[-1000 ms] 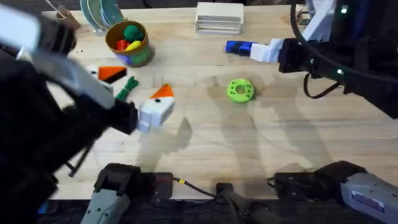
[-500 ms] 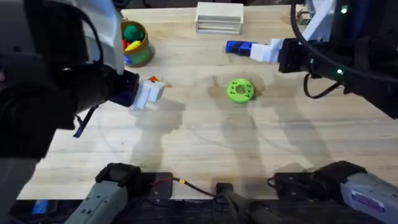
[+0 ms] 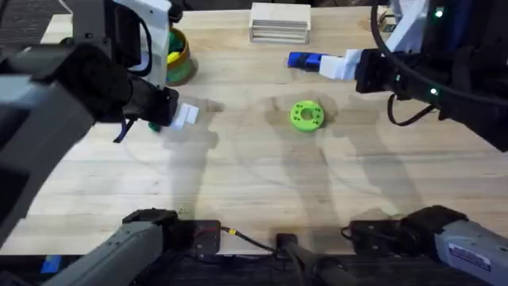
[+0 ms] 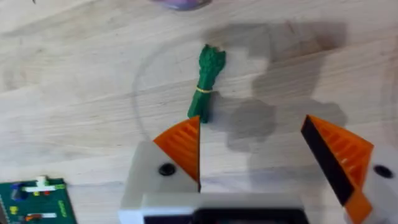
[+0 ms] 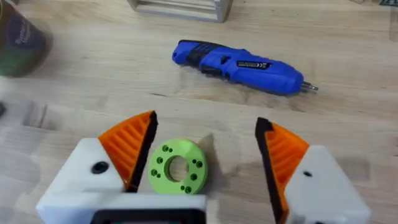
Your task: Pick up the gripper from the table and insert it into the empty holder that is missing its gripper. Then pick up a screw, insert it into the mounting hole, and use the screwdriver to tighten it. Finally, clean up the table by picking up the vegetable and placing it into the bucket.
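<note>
The desk [image 3: 262, 183] carries the bucket [image 3: 178, 57] near its far left corner, the screwdriver [image 5: 239, 61] toward the far edge, and the vegetable [image 4: 206, 82] left of centre. The left gripper [image 4: 261, 155] hangs open over the vegetable, jaws spread wide. The right gripper [image 5: 205, 158] is open too, above a green disc [image 5: 176, 169]. Likely risks: the soft vegetable lies off to one finger's side, so closing could nudge it away; a loose pinch might drop it short of the bucket.
</note>
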You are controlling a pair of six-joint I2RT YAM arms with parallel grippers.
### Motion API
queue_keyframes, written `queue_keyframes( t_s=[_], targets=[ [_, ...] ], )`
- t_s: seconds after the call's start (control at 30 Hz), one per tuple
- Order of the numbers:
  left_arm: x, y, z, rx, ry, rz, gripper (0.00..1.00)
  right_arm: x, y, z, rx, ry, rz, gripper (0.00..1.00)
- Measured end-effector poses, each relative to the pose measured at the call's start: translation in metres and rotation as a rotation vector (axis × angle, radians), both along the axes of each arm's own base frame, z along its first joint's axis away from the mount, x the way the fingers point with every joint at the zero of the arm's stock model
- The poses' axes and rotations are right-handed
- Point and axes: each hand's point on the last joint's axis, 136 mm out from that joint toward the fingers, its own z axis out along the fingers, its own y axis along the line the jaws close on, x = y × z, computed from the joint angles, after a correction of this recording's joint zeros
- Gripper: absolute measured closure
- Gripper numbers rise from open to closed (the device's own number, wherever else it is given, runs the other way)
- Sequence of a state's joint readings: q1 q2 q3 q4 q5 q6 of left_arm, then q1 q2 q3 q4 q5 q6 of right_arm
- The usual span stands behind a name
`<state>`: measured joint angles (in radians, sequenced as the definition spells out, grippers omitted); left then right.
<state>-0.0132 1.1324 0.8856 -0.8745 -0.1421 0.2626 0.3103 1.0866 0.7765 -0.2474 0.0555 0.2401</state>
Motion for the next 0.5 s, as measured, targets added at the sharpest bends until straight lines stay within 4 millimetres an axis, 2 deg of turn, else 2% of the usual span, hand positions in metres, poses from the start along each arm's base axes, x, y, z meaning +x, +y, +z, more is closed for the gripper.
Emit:
queue_keyframes(
  t_s=[0.27,0.5],
  targets=[
    [0.017,0.034,-0.041,-0.078,0.087,0.115,0.008,0.0,0.0,0.0,0.0,0.0,0.0,0.009],
    [0.04,0.035,-0.073,-0.122,0.111,0.084,0.009,0.0,0.0,0.0,0.0,0.0,0.0,0.007]
  ],
)
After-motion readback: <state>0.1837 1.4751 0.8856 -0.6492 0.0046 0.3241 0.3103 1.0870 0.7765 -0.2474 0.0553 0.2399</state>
